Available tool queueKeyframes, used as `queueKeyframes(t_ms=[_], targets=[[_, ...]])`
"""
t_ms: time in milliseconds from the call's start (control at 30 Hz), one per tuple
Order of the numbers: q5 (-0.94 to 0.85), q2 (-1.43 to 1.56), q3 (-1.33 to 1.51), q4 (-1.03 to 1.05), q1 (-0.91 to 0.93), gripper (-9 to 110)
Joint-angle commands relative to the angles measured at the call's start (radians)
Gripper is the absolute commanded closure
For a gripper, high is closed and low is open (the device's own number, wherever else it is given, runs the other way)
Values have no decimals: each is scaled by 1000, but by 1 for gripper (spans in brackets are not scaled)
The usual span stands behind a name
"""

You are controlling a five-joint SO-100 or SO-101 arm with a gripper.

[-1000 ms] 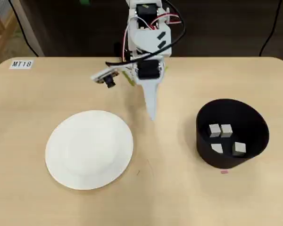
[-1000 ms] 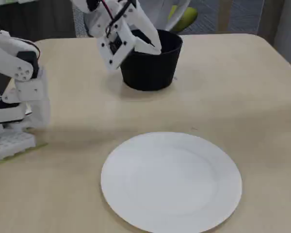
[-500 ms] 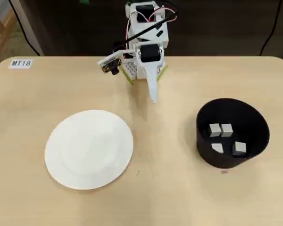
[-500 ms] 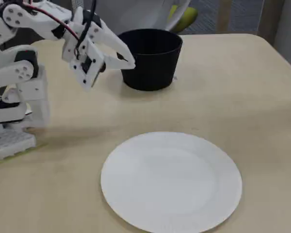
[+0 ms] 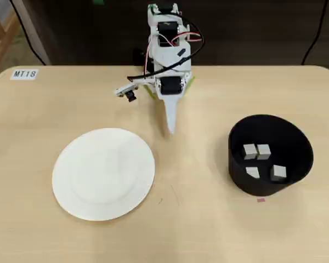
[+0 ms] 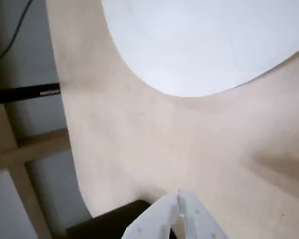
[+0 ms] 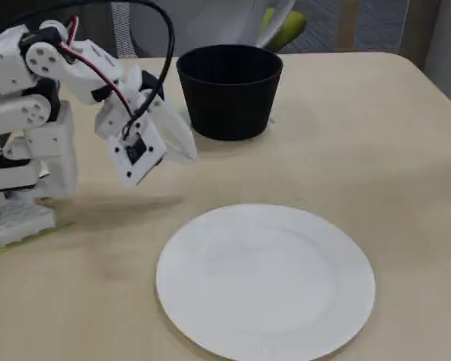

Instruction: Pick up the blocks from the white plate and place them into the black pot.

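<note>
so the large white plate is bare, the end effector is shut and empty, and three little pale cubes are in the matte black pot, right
Not quite: the overhead view shows four small pale cubes inside the matte black round pot, not three. The rest holds: the large round white plate is bare, and the end effector is shut and empty.

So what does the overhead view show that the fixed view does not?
Only the overhead view looks into the black pot and shows the four blocks on its bottom, plus a label reading MT18. Only the fixed view shows the pot's outer wall from the side and the arm's base on the table. Both show the empty white plate and the pincer, shut, above bare table between plate and pot.
</note>
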Motion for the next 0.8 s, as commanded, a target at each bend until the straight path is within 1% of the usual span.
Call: queueKeyframes(t_ms=[0,167,200,233,333,767], targets=[[8,3,-3,-14,5,104],[5,3,0,-25,11,104],[2,3,0,-25,9,103],[-2,3,0,-25,8,100],[-8,3,0,-25,3,104],[-8,3,0,-25,3,104]])
